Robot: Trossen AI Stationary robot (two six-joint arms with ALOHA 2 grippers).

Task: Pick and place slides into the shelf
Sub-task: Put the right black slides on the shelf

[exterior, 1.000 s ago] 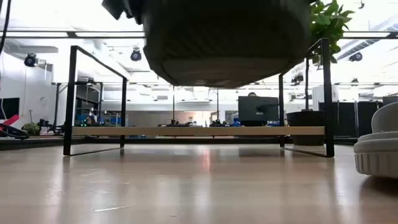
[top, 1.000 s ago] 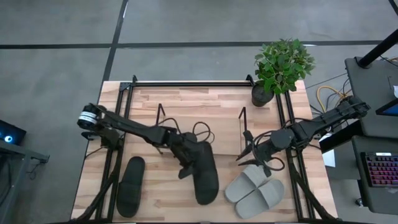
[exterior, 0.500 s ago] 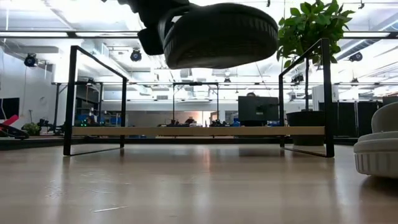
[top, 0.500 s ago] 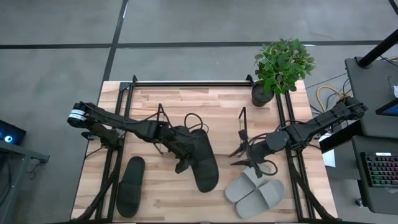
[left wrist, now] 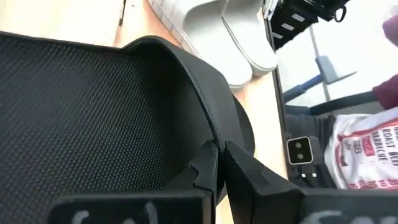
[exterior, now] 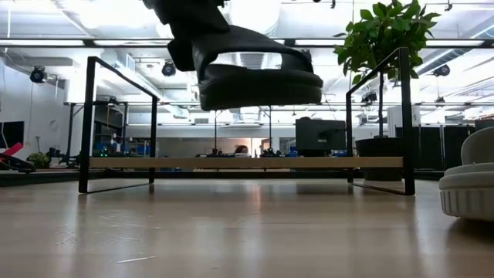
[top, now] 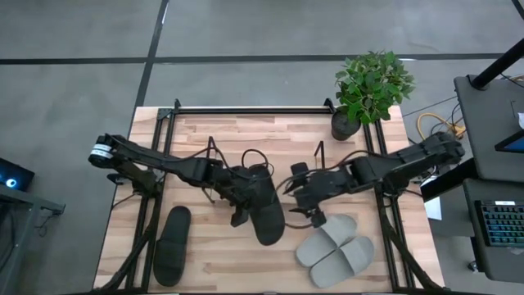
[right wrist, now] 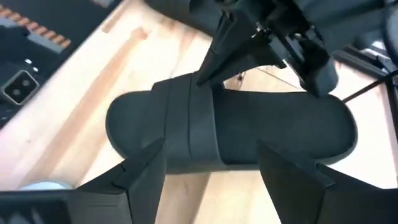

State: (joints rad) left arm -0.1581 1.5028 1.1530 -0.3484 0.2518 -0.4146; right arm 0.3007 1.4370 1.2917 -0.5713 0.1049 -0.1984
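- Now the left gripper [top: 243,197] is pinching a black slide [top: 264,206] by its strap, holding it in the air over the middle of the table [top: 246,135].
- Meanwhile the right gripper [top: 296,199] is hanging spread wide, empty, just beside that slide.

Light wood-plank worktop [top: 262,135]; leafy green plant in a dark pot [top: 372,86] at its 1 o'clock corner; black metal rail frame [top: 246,109] along its 12 o'clock edge; backlit keyboard [top: 499,238] beyond the 3 o'clock side; grey floor [top: 74,74].
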